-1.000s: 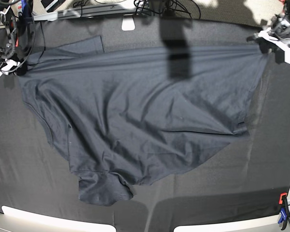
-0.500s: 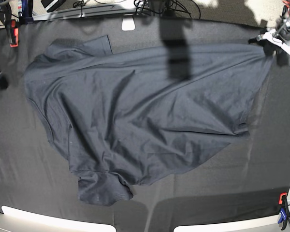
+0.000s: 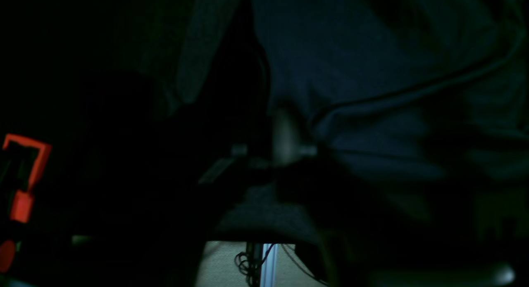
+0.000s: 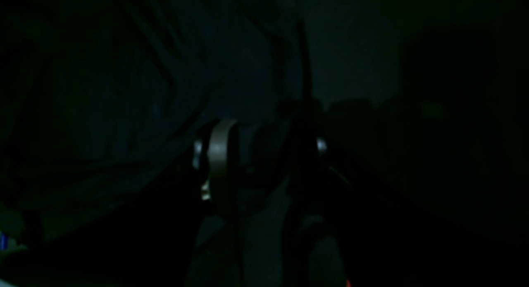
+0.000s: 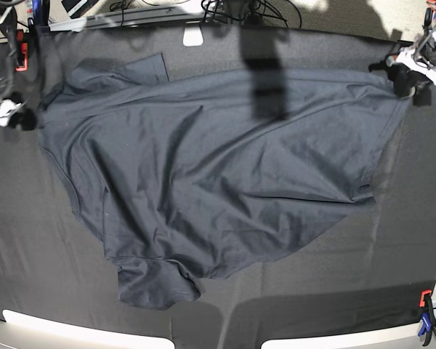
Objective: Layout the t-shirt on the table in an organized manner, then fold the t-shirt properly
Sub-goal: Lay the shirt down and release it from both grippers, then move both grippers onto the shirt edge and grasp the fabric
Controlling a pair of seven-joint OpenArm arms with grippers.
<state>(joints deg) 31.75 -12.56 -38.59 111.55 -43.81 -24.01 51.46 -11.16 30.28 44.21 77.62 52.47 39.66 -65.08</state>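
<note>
Navy-grey cotton spreads across most of the counter (image 5: pixel 43 276): the t-shirt (image 5: pixel 218 167) lies open but skewed, one sleeve (image 5: pixel 156 283) bunched at the near edge, the body slanting up toward the far corners, another flap (image 5: pixel 142 69) turned up at the far left of the base view. Diagonal wrinkles run through the middle.

Your right gripper (image 5: pixel 14 116) sits just beside the shirt's far-left corner, your left gripper (image 5: pixel 407 76) at its far-right corner. The right jaws are partly open, not pinching cloth. The left wrist view is too dark and the base view too small to show whether the left jaws are spread or pinching cloth; I cannot tell for that one.

For this layout step, judge it only partly done. You likely need fresh holds on the shoulders or hem, then an even pull outward to square the body with the counter's edge and flatten that near sleeve.

Black cloth covers the counter, creased in lines. A red-and-blue clamp (image 5: pixel 425 316) grips the near right edge; cables (image 5: pixel 240 9) and carpet lie beyond.
</note>
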